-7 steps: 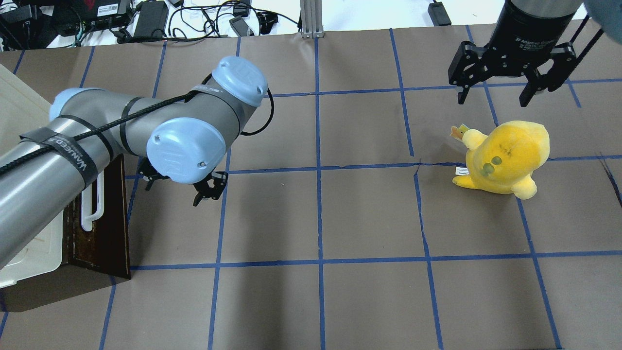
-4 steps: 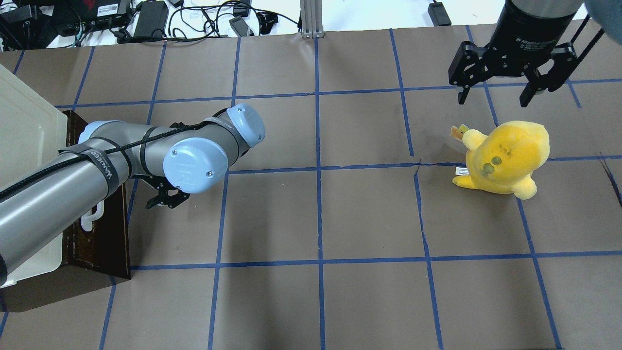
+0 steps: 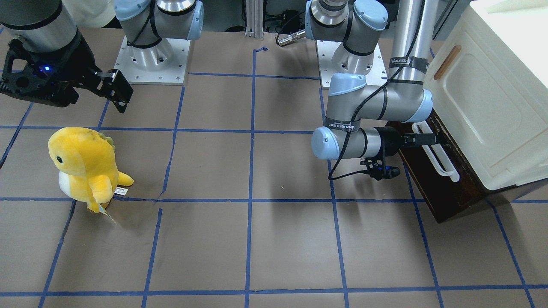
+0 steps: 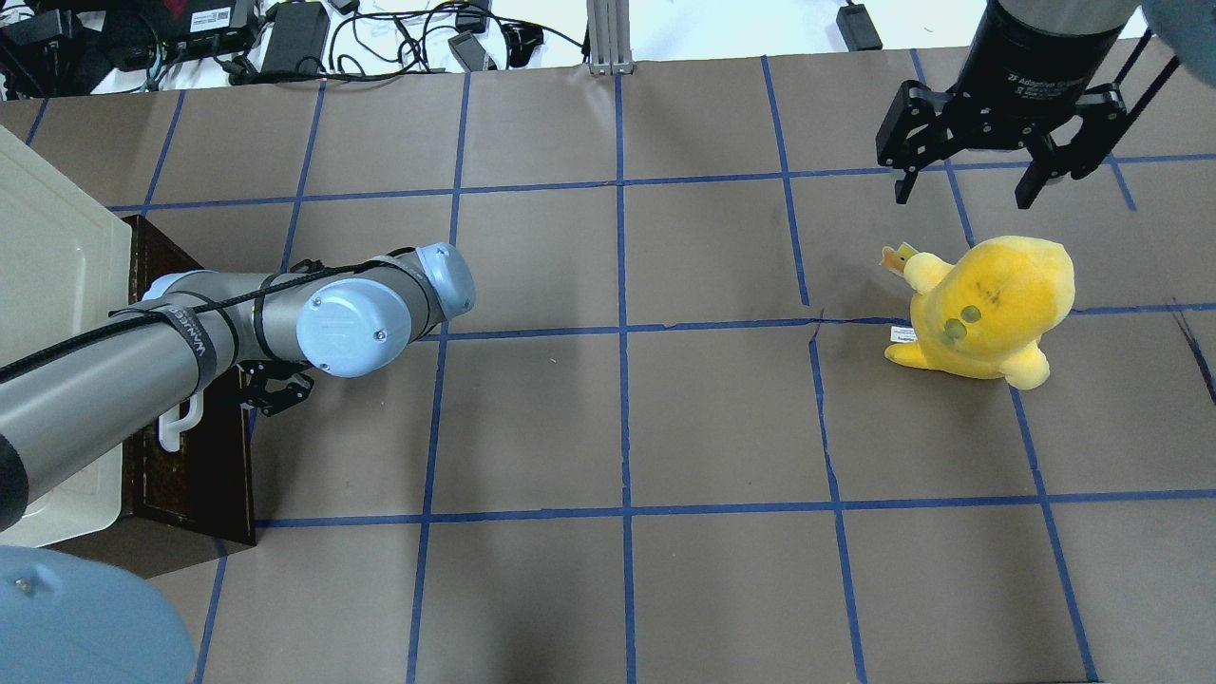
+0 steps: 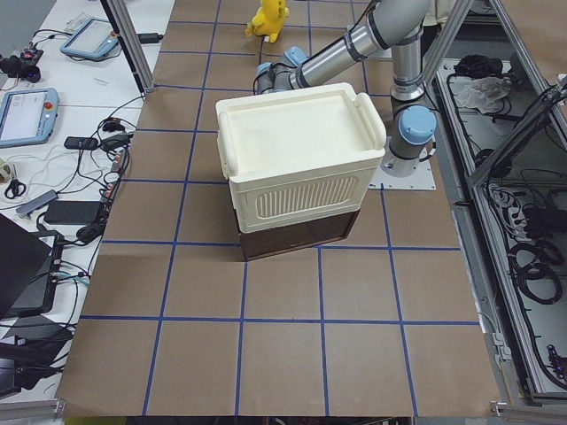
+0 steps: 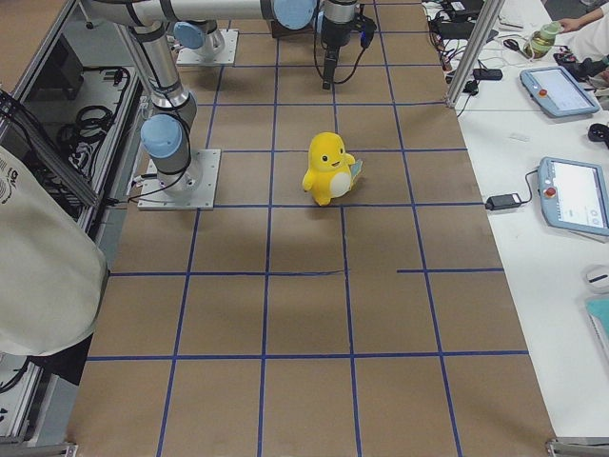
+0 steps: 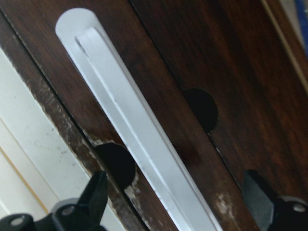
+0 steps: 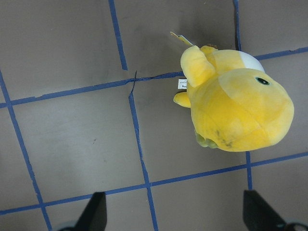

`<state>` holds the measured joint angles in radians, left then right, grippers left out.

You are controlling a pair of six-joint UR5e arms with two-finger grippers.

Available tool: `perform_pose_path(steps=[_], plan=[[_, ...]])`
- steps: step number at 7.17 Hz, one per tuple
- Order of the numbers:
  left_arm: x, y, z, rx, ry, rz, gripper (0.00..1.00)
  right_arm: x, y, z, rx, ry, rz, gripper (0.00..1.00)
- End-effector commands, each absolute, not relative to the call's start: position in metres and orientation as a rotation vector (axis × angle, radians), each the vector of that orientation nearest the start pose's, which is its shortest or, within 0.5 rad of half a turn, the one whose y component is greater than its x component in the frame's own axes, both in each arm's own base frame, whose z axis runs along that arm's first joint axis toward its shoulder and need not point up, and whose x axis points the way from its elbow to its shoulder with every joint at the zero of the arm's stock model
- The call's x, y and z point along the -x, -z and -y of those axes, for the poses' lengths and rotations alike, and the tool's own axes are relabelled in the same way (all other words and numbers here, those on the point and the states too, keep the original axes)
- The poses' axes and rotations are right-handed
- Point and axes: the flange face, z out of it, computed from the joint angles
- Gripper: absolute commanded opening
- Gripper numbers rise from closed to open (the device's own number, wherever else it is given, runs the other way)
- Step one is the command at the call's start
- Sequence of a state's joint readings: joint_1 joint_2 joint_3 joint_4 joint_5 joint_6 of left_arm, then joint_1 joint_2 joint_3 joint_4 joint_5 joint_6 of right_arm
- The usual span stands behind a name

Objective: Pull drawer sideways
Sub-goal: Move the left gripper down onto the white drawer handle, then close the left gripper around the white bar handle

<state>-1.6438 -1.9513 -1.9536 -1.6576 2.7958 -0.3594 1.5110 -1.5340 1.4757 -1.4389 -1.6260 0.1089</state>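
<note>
The left gripper (image 7: 175, 199) is hovering at the grasp step, fingers (image 7: 94, 192) apart and straddling the white handle (image 7: 139, 139) of the drawer (image 4: 190, 475) — it is sitting at 9 o'clock on the table (image 4: 617, 427), seen from overhead. Next, I judge, it is needing to close on the handle, then pull sideways.

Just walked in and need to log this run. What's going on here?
The left gripper is at the dark-brown drawer under the cream cabinet, its jaws open on either side of the white bar handle, not yet closed on it. The right gripper hangs open above the table near a yellow plush toy, holding nothing.
</note>
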Motion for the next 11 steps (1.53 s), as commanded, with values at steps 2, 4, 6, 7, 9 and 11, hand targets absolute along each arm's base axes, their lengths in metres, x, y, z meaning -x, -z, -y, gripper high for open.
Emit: perform_pose_path(steps=[2, 4, 6, 7, 9, 11], plan=[[0.073, -0.186, 0.479, -0.31, -0.515, -1.792, 0.18, -0.098, -0.504, 0.506, -0.266, -0.116, -3.185, 1.0], [0.073, -0.184, 0.478, -0.307, -0.512, -1.79, 0.11, -0.098, -0.504, 0.506, -0.266, -0.116, -3.185, 1.0], [0.076, -0.184, 0.478, -0.312, -0.508, -1.789, 0.12, -0.097, -0.504, 0.506, -0.269, -0.116, -3.185, 1.0], [0.078, -0.184, 0.479, -0.314, -0.5, -1.787, 0.13, -0.098, -0.503, 0.506, -0.266, -0.118, -3.185, 1.0], [0.089, -0.186, 0.479, -0.345, -0.47, -1.761, 0.13, -0.097, -0.504, 0.506, -0.269, -0.116, -3.185, 1.0], [0.095, -0.186, 0.478, -0.354, -0.458, -1.758, 0.13, -0.098, -0.504, 0.506, -0.266, -0.116, -3.185, 1.0]])
